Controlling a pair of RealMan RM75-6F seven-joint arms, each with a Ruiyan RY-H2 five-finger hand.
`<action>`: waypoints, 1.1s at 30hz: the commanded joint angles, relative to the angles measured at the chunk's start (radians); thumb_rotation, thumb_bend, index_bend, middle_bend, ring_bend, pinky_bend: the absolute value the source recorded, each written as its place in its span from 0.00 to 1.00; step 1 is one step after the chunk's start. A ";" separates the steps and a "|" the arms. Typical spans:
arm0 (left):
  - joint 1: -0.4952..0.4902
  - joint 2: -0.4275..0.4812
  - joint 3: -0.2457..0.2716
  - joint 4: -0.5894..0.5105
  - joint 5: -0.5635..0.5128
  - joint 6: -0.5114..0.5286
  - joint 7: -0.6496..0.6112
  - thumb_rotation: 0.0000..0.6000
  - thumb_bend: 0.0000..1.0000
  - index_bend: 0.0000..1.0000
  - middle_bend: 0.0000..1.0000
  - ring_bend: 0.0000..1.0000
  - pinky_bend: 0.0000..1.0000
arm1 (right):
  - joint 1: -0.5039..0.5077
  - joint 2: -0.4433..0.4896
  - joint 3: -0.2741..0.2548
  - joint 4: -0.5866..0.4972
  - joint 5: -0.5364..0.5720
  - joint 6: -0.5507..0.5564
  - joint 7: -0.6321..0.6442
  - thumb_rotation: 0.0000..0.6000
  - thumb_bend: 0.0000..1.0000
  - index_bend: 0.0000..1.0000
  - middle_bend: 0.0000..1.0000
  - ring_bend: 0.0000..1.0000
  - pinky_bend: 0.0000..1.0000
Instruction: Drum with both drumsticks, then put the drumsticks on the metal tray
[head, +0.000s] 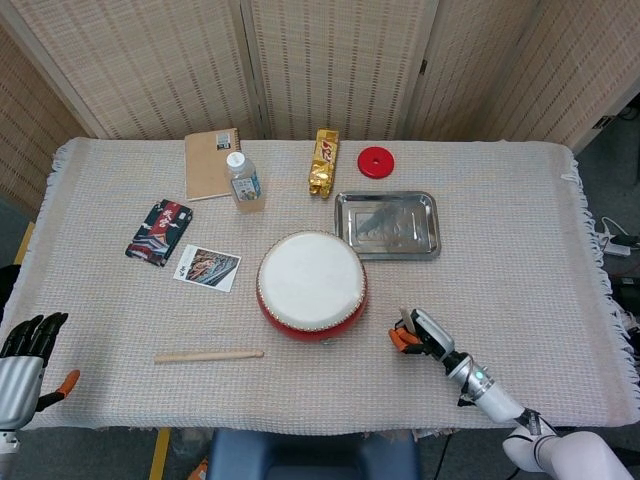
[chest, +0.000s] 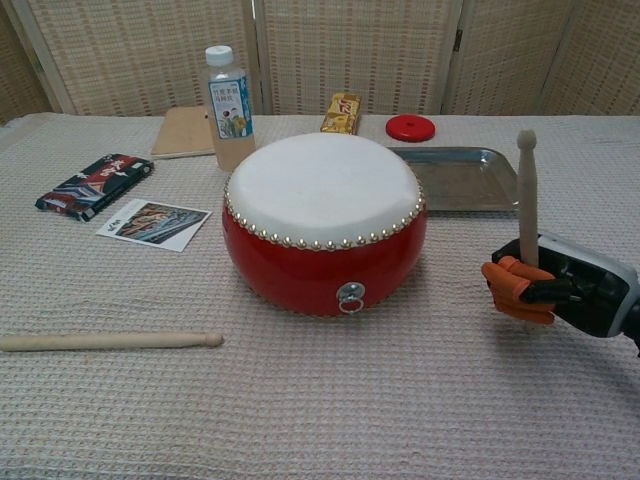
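Right hand (chest: 545, 290) fingers (chest: 508, 277) wrapped round upright drumstick (chest: 526, 195); left hand (head: 22, 360) fingers spread, holding nothing

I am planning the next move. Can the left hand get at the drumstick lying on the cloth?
Probably yes. The left hand is open at the table's left edge, and only bare cloth lies between it and the lying drumstick.

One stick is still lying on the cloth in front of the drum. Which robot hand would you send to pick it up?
The left robot hand. It holds nothing and sits on the same side as the lying drumstick. The right robot hand already grips the other drumstick upright, to the right of the drum.
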 joint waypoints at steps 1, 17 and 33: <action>-0.004 -0.002 0.000 0.005 0.001 -0.006 -0.001 1.00 0.31 0.07 0.09 0.05 0.09 | 0.008 0.030 0.000 -0.048 -0.004 0.002 -0.095 1.00 0.84 1.00 1.00 1.00 1.00; -0.143 -0.005 -0.011 0.009 0.040 -0.175 -0.072 1.00 0.31 0.20 0.19 0.11 0.12 | 0.162 0.788 0.023 -0.959 0.199 -0.413 -1.156 1.00 0.87 1.00 1.00 1.00 1.00; -0.252 -0.162 -0.011 0.000 -0.050 -0.374 -0.003 1.00 0.31 0.31 0.28 0.20 0.17 | 0.172 1.003 0.137 -1.172 0.490 -0.521 -1.427 1.00 0.86 1.00 1.00 1.00 1.00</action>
